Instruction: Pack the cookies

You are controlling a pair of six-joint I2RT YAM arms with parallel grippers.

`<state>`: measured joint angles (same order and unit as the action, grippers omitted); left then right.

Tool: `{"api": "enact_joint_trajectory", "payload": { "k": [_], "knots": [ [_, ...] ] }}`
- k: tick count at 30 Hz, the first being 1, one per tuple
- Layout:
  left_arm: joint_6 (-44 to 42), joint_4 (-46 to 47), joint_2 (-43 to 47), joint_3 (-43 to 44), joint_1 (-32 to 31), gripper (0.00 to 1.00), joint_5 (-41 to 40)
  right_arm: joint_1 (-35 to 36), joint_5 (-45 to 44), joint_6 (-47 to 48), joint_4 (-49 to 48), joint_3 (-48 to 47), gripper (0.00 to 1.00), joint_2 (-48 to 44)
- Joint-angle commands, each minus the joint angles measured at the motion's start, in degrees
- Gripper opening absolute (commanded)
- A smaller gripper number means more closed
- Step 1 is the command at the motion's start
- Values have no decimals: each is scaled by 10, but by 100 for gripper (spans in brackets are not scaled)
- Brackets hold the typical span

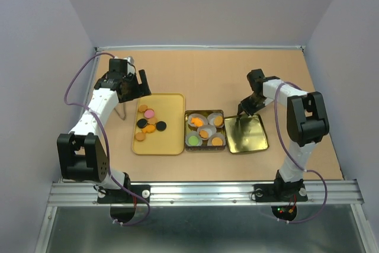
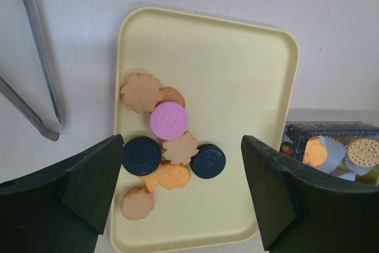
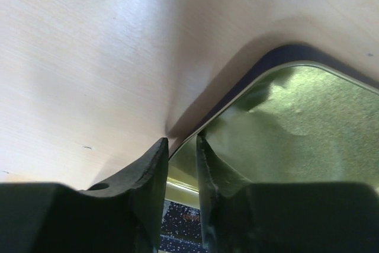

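Several cookies (image 1: 149, 121), tan, orange, black and one pink (image 2: 169, 120), lie on a pale yellow tray (image 1: 170, 141), which also shows in the left wrist view (image 2: 237, 87). My left gripper (image 1: 136, 89) hovers open and empty above the tray's far left part, its jaws wide apart over the cookies (image 2: 182, 141). A patterned tin (image 1: 204, 112) right of the tray holds white paper cups with orange and green cookies. My right gripper (image 1: 240, 114) is closing on the rim of the gold tin lid (image 1: 250, 135), which fills the right wrist view (image 3: 296, 122); its fingers (image 3: 182, 141) straddle the lid's rim.
Metal tongs (image 2: 41, 87) lie on the table left of the tray. The tin's corner (image 2: 296, 140) shows at the right of the left wrist view. White walls enclose the tan table on three sides.
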<state>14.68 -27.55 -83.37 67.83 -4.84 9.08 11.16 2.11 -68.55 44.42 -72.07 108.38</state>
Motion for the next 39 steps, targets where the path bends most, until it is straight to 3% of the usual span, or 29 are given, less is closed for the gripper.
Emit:
{"api": "enact_joint_trajectory", "payload": {
  "k": [1,12,28,33,37,39],
  "knots": [
    [1,14,22,-7,-3,92,8,17,-25,6,-14,-4,28,25],
    [0,14,26,-14,-6,92,7,26,-30,32,-12,-17,1,21],
    [1,11,47,-5,-8,92,22,26,-83,159,81,-171,1,-103],
    [26,33,62,-2,-8,92,98,26,-6,165,80,-199,0,-172],
    [94,95,85,-18,-19,92,219,26,115,156,6,-204,0,-261],
    [120,129,93,-26,-37,92,226,26,148,149,-7,-213,0,-285]
  ]
}}
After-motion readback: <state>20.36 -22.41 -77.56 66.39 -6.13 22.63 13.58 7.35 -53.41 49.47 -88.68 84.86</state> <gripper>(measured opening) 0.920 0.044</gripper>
